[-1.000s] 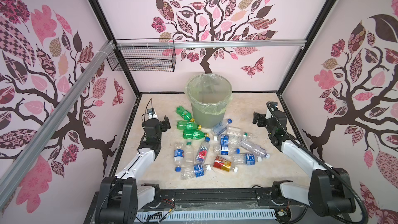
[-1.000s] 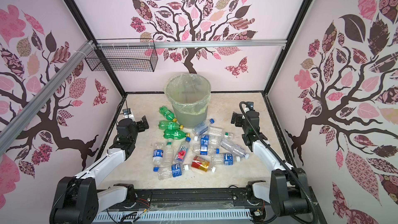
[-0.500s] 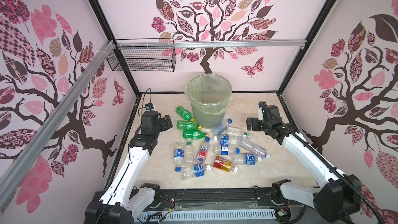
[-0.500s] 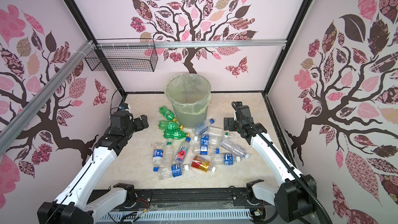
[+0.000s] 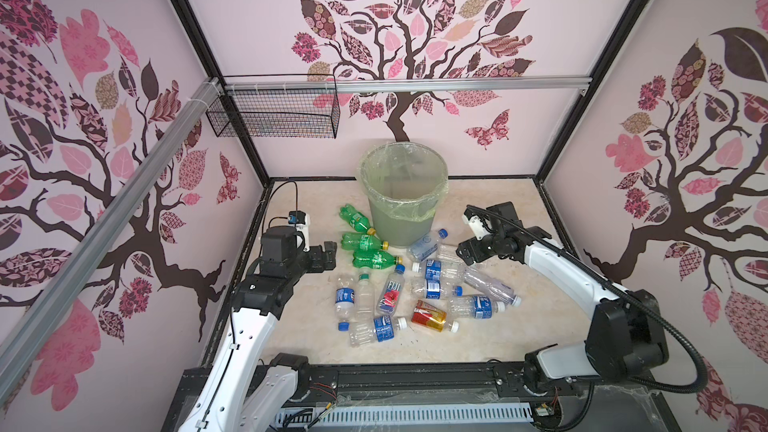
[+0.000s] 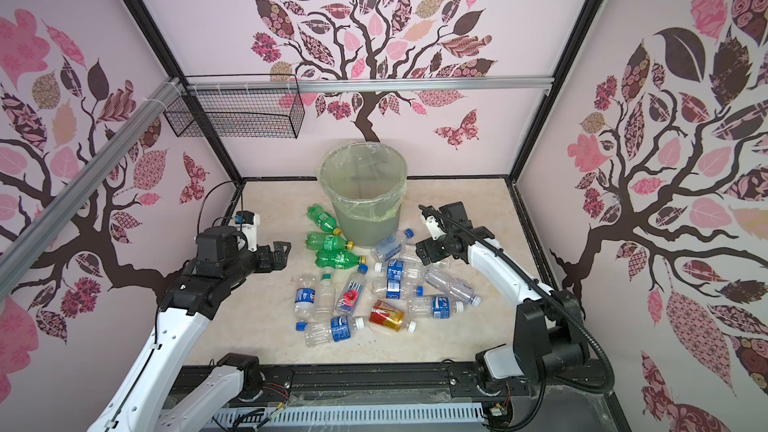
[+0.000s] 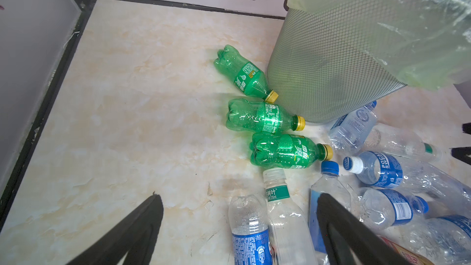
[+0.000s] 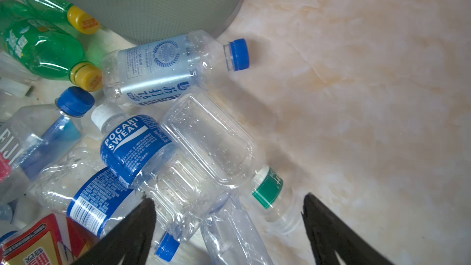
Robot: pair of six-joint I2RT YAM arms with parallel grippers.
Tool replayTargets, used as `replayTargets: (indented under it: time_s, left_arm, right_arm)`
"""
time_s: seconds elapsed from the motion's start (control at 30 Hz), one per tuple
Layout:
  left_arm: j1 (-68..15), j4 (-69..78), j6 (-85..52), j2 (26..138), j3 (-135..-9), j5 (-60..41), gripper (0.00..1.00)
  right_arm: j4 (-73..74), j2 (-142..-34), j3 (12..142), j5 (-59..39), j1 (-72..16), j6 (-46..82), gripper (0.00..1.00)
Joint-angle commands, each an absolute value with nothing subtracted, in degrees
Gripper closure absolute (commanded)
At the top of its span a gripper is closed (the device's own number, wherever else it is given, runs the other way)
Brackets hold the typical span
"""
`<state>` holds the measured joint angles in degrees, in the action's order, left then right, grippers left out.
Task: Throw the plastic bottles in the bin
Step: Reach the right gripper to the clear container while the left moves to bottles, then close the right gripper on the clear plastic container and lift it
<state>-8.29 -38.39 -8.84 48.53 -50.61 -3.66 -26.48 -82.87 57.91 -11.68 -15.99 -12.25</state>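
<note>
The left gripper [image 5: 330,252] is held above the marble-patterned floor [image 7: 127,98]. Its fingers [image 7: 142,225] are spread wide and nothing is gripped. Three green bottles [image 7: 265,121] lie just ahead of its fingertips, and the bin [image 5: 405,226] stands upright just beyond them. The right gripper [image 8: 229,200] is held low over the back right edge of the heap of plastic bottles [image 5: 433,288]. Its jaws stand apart, and a clear bottle with a green label [image 8: 267,187] lies on the floor between them, not clamped. The bin is also found a little ahead of this gripper.
</note>
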Motion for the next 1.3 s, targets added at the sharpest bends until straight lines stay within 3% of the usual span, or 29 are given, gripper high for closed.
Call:
replayTargets:
  time_s: [0.0, 0.3, 0.73, 1.27]
  left_arm:
    - [-8.4, -37.1, -8.7, 46.9, -48.3, -5.4, 0.02]
    - [-8.4, -38.3, -8.2, 47.5, -48.9, -4.6, 0.02]
    - [-8.4, -36.7, -9.3, 42.8, -48.2, -4.0, 0.02]
    - [-8.4, -36.2, -9.8, 42.8, -48.6, -4.1, 0.02]
  right_arm:
    - [-24.3, -86.8, 58.6, -15.7, -16.6, -15.7, 0.1]
    - [-23.4, -94.5, 61.4, -17.2, -17.3, -18.7, 0.1]
    - [-22.6, -102.5, 65.2, -12.1, -17.3, -21.0, 0.15]
    - [-20.8, -104.8, 66.7, -5.6, -17.3, -19.4, 0.37]
